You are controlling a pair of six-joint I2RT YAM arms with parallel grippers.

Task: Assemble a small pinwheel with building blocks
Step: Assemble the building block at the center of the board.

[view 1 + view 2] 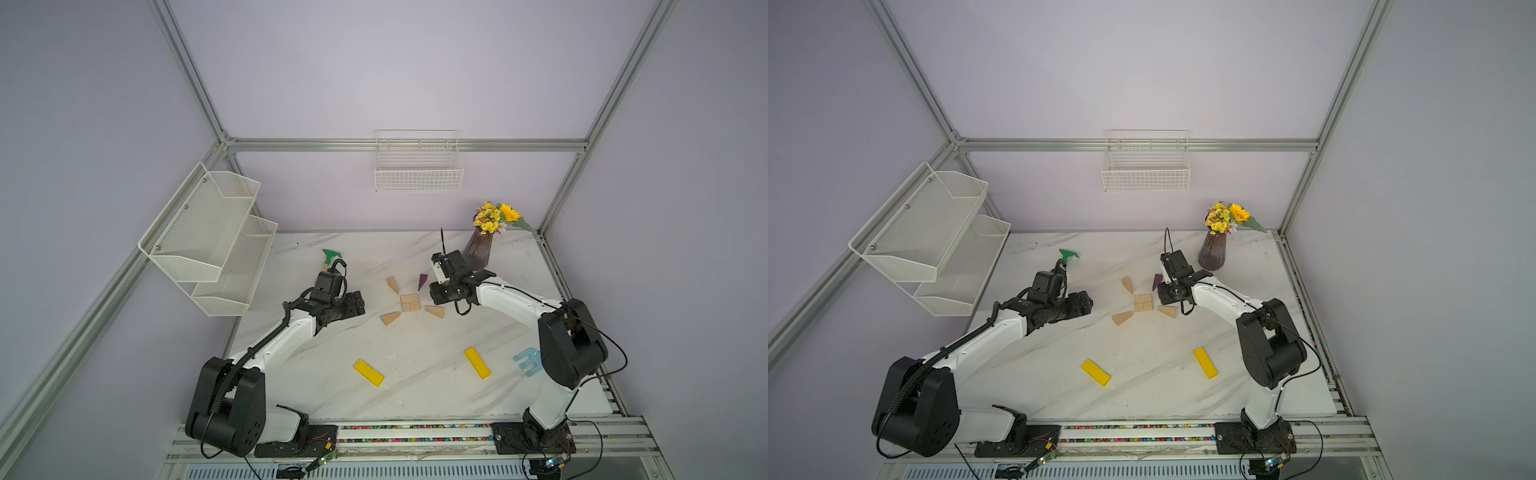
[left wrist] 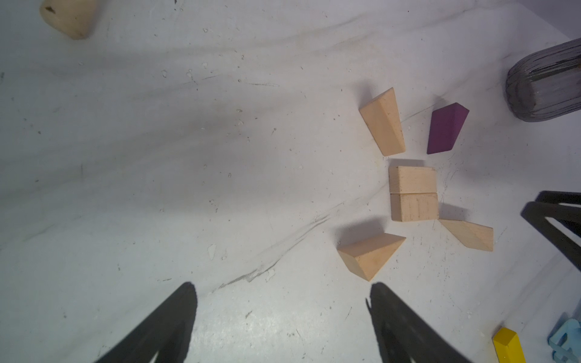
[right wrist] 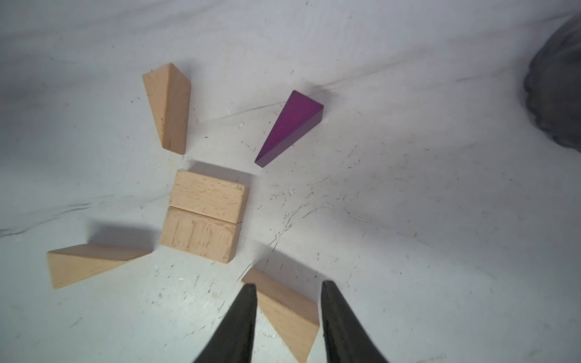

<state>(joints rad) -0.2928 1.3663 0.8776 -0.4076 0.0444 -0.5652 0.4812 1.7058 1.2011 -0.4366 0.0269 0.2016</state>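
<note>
Near-right of the hub (image 3: 204,213), the right end effector (image 3: 287,283), open above a tan wedge (image 3: 289,311), is already clear of it.

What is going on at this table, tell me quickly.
A block pinwheel is being laid out on the table. The two tan rectangular blocks sit together as a hub, with three tan wedges and the purple wedge spread around it. The right gripper is above one tan wedge lying flat, apparently not clamping it. The left gripper hovers open, empty. Both yellow bars lie apart, unused.
</note>
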